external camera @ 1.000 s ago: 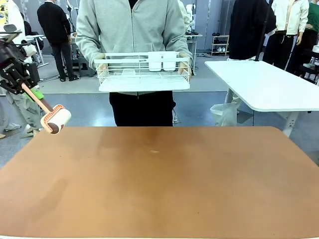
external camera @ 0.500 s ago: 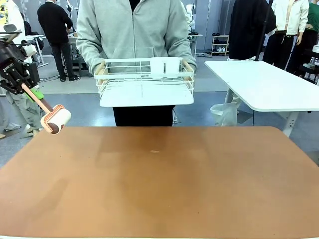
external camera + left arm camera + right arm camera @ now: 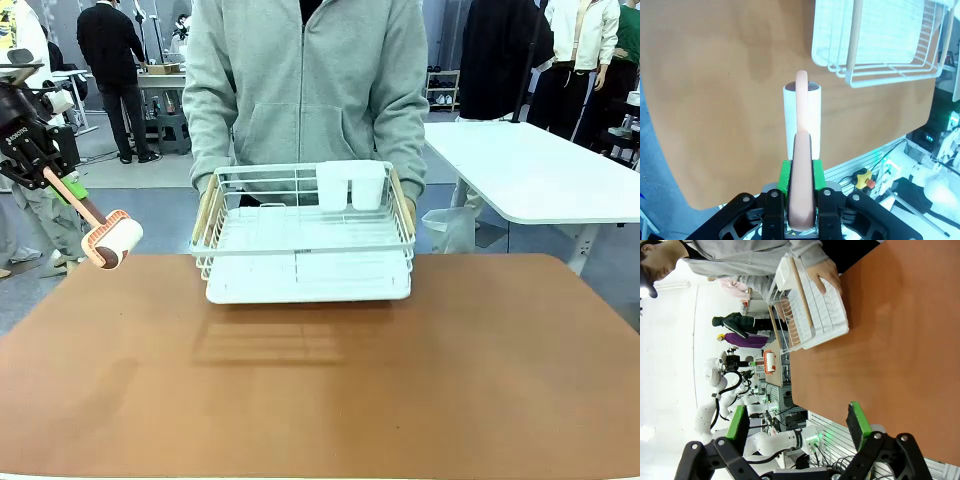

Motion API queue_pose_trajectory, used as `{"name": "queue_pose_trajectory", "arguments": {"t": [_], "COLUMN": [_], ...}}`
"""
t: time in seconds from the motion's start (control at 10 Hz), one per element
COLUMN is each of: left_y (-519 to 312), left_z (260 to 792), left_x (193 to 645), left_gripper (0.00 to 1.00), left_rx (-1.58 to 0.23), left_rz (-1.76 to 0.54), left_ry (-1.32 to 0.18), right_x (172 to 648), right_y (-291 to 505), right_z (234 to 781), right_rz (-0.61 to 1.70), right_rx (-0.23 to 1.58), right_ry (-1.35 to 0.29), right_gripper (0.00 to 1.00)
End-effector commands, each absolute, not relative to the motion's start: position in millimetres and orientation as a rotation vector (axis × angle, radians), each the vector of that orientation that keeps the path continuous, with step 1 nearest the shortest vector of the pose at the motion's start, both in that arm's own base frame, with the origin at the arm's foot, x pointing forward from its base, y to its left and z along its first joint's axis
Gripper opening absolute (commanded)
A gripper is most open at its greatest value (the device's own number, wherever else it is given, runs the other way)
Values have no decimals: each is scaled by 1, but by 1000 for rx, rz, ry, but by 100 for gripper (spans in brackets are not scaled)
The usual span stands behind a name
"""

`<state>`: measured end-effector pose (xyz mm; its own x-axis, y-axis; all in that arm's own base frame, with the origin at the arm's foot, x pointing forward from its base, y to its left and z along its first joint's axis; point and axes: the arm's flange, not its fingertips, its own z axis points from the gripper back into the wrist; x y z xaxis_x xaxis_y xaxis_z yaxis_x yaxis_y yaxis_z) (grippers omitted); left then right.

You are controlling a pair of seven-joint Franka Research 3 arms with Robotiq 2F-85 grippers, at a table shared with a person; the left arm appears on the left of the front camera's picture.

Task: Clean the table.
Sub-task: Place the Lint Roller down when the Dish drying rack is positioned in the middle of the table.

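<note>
Front view: lint roller (image 3: pixel 111 243) poised off the table's (image 3: pixel 320 400) left edge.
Left gripper (image 3: pixel 40 170) clenches its handle; right gripper (image 3: pixel 797 427) gapes, farther off.

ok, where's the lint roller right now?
In the front view the lint roller hangs off the table's far left corner, its handle clamped in the left gripper; the dish rack is well to its right.
</note>
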<state>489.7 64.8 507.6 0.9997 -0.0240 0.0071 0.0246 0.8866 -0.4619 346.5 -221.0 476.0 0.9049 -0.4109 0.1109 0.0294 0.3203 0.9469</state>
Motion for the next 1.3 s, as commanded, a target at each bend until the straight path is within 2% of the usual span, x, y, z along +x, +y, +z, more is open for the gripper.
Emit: {"name": "queue_pose_trajectory", "arguments": {"t": [0.0,1.2], "left_y": [66,66], "left_z": [510,510], "left_x": [489,489], "left_gripper": [7,7], "left_rx": [-482,-482], "left_rz": [-22,-22], "left_ry": [-7,-7], "right_x": [346,346], "right_y": [-221,-221], "right_z": [480,480], "right_rz": [-287,-287], "right_rx": [1230,1230], "right_ry": [-376,-376], "right_gripper": [100,100]}}
